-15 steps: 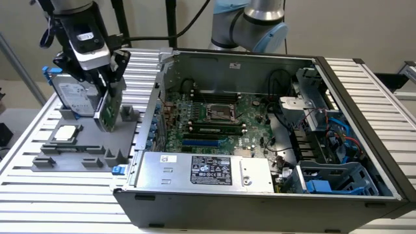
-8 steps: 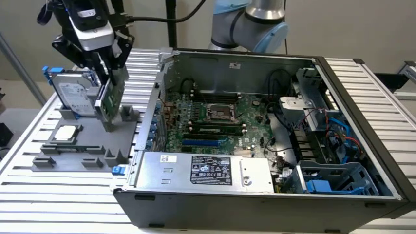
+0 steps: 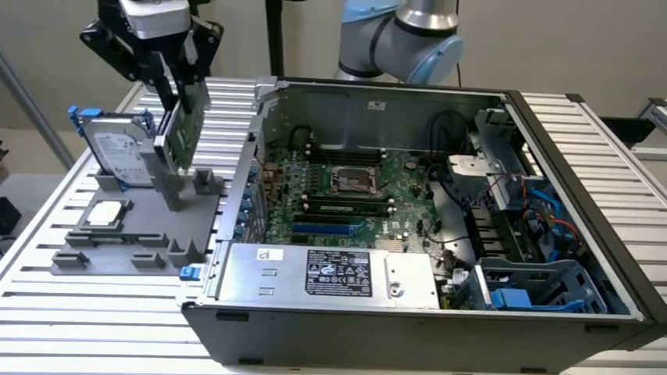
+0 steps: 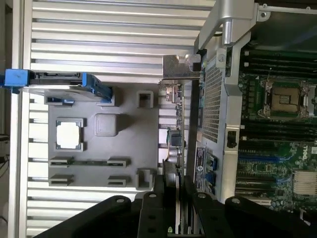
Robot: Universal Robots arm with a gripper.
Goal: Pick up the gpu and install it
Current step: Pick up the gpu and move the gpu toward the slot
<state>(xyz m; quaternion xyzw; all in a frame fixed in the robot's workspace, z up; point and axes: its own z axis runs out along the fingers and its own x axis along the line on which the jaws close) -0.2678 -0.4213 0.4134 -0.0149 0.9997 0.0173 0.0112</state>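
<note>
My gripper point(image 3: 173, 78) hangs over the exterior view's left side, shut on the top edge of the gpu point(image 3: 181, 129). The card stands on edge, green board facing the case, its silver bracket point(image 3: 167, 183) at the far end, toward the back of the table. In the wrist view the black fingers point(image 4: 157, 196) clamp the gpu point(image 4: 174, 141), seen edge-on. It sits over the strip between the holder point(image 4: 104, 148) and the case wall, beside the holder's two slotted posts.
A silver hard drive with blue rails point(image 3: 115, 148) point(image 4: 59, 82) stands in the holder, and a square CPU chip point(image 3: 108, 212) point(image 4: 68, 134) lies in it. The open computer case point(image 3: 583, 156) lies to the exterior view's right, with motherboard point(image 3: 344, 195) point(image 4: 277, 124) and power supply point(image 3: 323, 273).
</note>
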